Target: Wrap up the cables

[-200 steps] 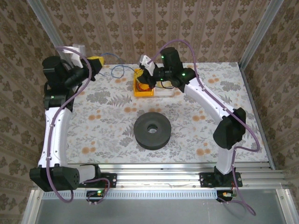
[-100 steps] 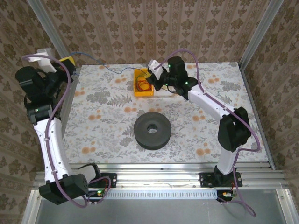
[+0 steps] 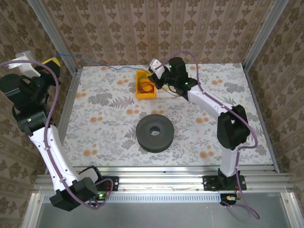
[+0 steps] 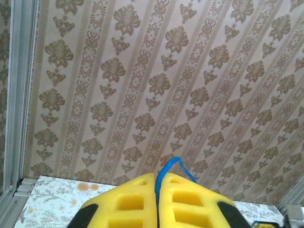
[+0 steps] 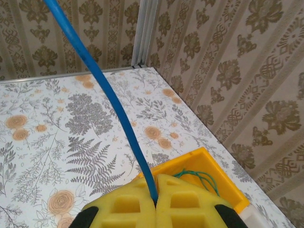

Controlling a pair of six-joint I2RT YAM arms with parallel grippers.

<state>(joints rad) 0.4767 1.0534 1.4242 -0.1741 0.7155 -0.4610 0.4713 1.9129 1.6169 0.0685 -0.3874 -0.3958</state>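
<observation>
Above table (image 3: 213,128) — blue cable (image 5: 110,102) slightly slack | left tool (image 4: 156,185), right tool (image 5: 156,190) clamping

I record a blue cable (image 5: 110,99), yellow bin (image 3: 146,96) and black spool (image 3: 142,136). The table (image 3: 104,118) is grey-and-orange floral; the walls (image 4: 142,71), brown damask.

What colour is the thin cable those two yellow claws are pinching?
Blue; the cable shows best in the right wrist view.
</observation>
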